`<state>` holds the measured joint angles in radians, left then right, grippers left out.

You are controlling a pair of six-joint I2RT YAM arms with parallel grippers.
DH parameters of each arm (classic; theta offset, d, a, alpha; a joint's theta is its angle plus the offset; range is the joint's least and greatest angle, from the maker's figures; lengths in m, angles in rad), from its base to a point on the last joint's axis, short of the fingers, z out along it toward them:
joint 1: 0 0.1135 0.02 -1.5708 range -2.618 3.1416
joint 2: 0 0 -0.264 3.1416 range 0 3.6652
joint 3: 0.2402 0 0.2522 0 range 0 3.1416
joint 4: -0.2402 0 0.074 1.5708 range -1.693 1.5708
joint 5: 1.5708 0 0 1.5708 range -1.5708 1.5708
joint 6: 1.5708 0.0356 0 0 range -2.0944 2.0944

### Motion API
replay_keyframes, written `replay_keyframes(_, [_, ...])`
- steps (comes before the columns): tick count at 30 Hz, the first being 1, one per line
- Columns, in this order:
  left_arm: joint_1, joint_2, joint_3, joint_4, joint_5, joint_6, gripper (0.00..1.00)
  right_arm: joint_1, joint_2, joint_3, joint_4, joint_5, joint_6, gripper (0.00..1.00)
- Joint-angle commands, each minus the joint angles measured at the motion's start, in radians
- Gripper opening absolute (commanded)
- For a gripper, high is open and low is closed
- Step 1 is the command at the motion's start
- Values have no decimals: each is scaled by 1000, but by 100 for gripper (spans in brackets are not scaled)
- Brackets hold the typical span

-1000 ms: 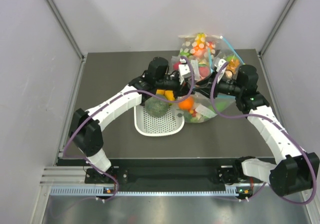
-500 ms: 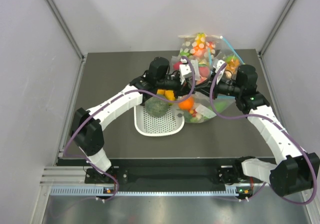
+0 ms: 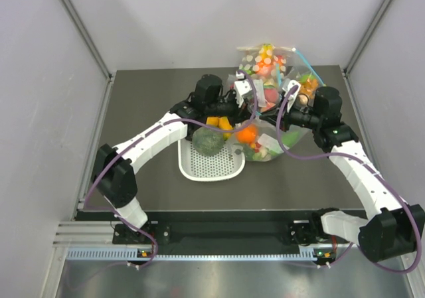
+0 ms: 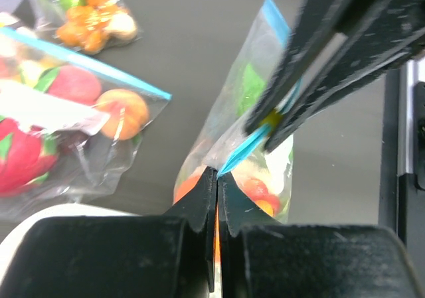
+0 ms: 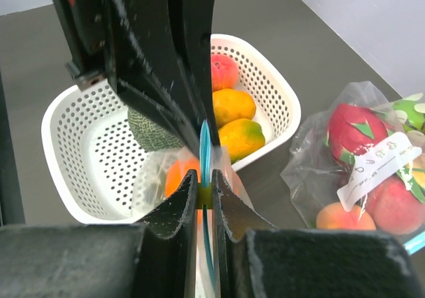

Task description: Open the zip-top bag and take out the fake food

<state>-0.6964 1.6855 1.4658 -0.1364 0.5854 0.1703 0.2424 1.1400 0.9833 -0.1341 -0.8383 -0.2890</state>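
Two arms meet over the middle of the dark grey table point(image 3: 146, 112), one reaching in from each side. Near and left of where they meet sits the white perforated plastic basket point(image 3: 206, 166), with a large grey-green melon ball point(image 3: 208, 142) in it. A clear bag holding a pink dragon fruit point(image 5: 358, 135) lies farther back.

Just right of the basket, against its far-right corner, is the clear floppy plastic zip-top bag point(image 3: 269, 145). It is held mouth-up between the two grippers, belly sagging toward the table. Inside I make out a round orange toy fruit point(image 3: 247, 136) and a green piece point(image 4: 251, 85).

The left gripper point(image 4: 216, 178) is fully closed, its tips nipping the end of the light-blue zip strip point(image 4: 242, 149). The right gripper point(image 5: 204, 190) is clamped nearly shut on the same strip a little farther along, with a small yellowish bit between its tips. I cannot tell whether either holds one lip or both.

I judge the bag light, limp and slick, with the food's weight hanging low. The strip is its only firm part. I'd want one lip in each gripper, just under the strip, then a gentle pull apart, since thin film slips or tears easily.
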Motion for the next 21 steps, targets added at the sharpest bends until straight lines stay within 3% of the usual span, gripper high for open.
replay_keyframes(1, [60, -76, 1, 55, -103, -23, 0, 8, -45, 29, -25, 22, -25, 0])
replay_keyframes(21, [192, -227, -206, 242, -438, -222, 0, -20, -109, 28, -33, 357, 13, 0])
